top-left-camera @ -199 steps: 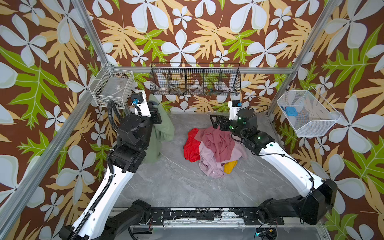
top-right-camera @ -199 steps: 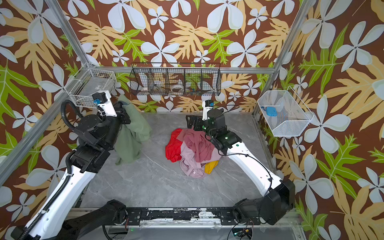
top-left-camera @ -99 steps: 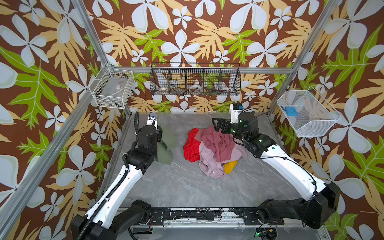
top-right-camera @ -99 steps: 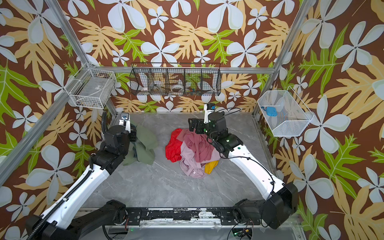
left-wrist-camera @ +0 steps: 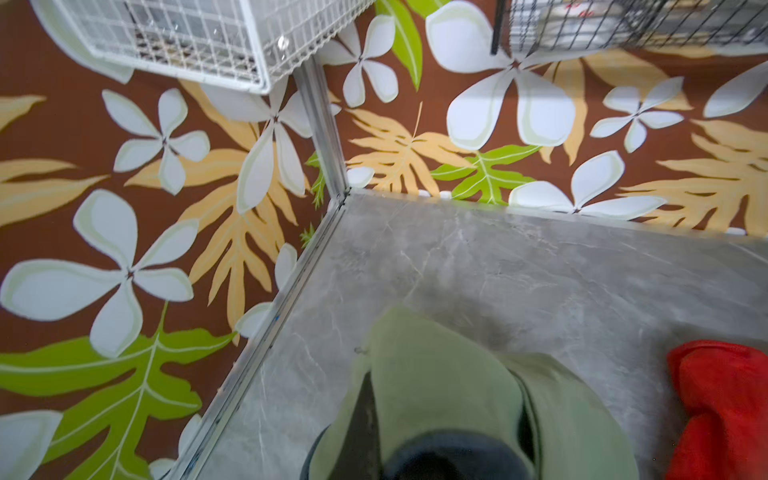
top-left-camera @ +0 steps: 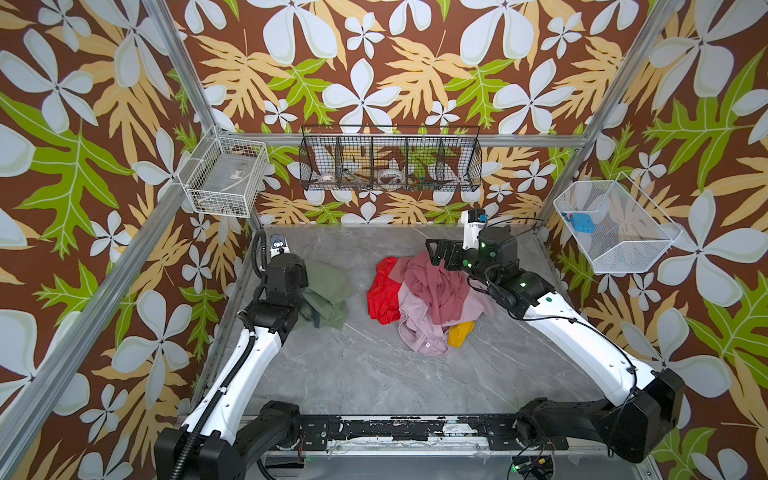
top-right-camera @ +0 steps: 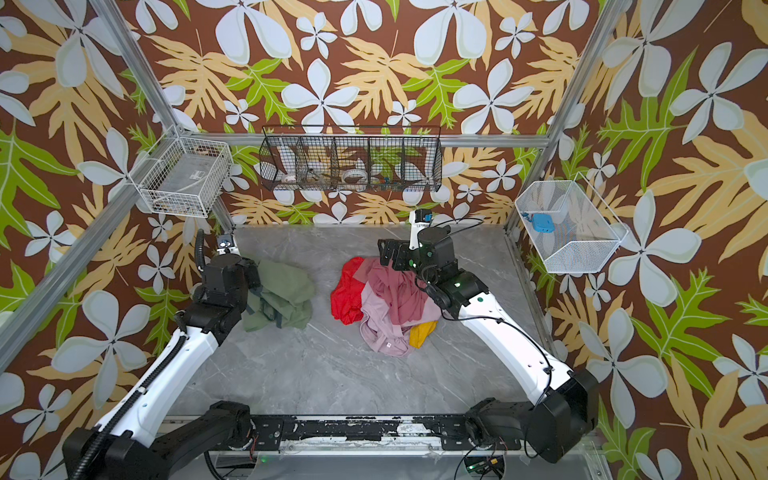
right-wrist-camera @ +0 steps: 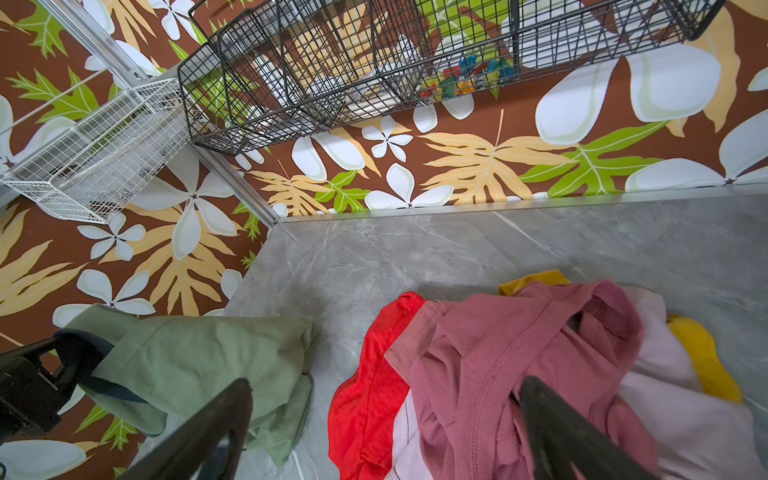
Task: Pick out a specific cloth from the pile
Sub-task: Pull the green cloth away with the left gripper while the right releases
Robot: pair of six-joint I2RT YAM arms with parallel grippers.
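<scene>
Olive-green cloth [top-left-camera: 329,291], red, rose, lilac and mustard pile [top-left-camera: 432,291], grey marbled table [top-left-camera: 374,374], brown flower-and-leaf walls [top-left-camera: 374,62]

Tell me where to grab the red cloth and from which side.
Pinch the red cloth at its bulging outer fold, coming from above on the open side facing the olive cloth. Its opposite edge is buried under the rose cloth.

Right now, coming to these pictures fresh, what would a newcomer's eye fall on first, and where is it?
The loud leaf-and-flower walls all round strike first. Next comes the bright pile of red, pink and yellow cloths in the middle of the table, with the right gripper open over its far edge. A green cloth sits apart on the left.
</scene>
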